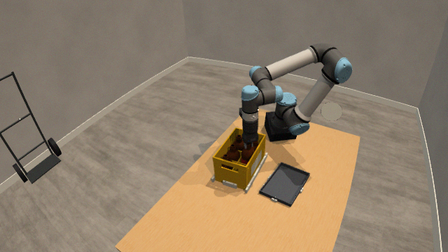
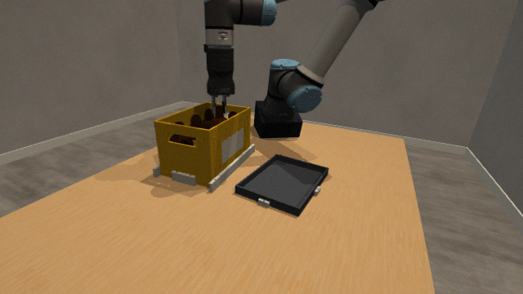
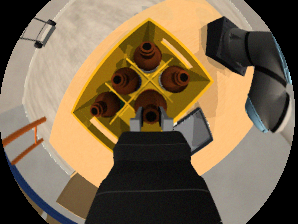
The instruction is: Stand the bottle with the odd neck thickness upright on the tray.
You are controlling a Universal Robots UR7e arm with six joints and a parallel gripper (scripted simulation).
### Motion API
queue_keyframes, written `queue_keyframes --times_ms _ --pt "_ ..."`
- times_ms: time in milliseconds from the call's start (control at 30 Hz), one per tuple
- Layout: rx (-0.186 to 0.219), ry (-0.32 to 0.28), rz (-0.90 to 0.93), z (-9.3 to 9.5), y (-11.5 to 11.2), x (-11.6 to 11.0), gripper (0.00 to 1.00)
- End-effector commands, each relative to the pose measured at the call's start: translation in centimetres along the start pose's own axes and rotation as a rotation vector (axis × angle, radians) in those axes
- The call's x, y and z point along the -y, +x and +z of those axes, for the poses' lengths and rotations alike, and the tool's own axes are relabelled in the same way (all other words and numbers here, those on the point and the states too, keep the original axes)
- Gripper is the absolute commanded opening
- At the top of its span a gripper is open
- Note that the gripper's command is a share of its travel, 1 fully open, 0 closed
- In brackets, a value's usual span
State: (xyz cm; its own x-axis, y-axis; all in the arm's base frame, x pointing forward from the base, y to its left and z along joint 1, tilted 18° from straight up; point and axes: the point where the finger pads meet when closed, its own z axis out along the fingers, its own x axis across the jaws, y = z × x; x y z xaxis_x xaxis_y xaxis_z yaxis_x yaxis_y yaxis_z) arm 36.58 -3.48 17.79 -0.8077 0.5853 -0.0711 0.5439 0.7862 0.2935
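Note:
A yellow crate (image 1: 240, 159) stands on the wooden table and holds brown bottles (image 3: 148, 79) in its compartments; it also shows in the exterior view (image 2: 203, 140). My gripper (image 2: 219, 103) reaches straight down into the crate and is shut on the neck of one brown bottle (image 3: 152, 115). That bottle stands in its compartment, in the middle of the row on the tray's side. In the wrist view three other bottle tops show beyond the gripper; one more lies at the lower left. The black tray (image 1: 284, 183) (image 2: 283, 183) lies empty to the right of the crate.
The arm's black base (image 1: 278, 129) stands on the table behind the crate. Grey stop strips (image 2: 230, 162) lie along the crate's foot. A hand truck (image 1: 26, 140) stands on the floor at far left.

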Motion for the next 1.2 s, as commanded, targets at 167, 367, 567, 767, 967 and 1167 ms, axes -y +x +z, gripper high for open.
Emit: queue_keyframes --times_ms 167,367,567,767,967,1167 --pt "0.001 0.0 0.0 -0.2 0.0 0.0 0.0" --pt "0.001 0.0 0.0 -0.5 0.0 0.0 0.0" --pt "0.001 0.0 0.0 -0.9 0.0 0.0 0.0" --pt "0.001 0.0 0.0 -1.6 0.0 0.0 0.0" --pt "0.001 0.0 0.0 -2.1 0.0 0.0 0.0" --pt "0.001 0.0 0.0 -2.8 0.0 0.0 0.0"
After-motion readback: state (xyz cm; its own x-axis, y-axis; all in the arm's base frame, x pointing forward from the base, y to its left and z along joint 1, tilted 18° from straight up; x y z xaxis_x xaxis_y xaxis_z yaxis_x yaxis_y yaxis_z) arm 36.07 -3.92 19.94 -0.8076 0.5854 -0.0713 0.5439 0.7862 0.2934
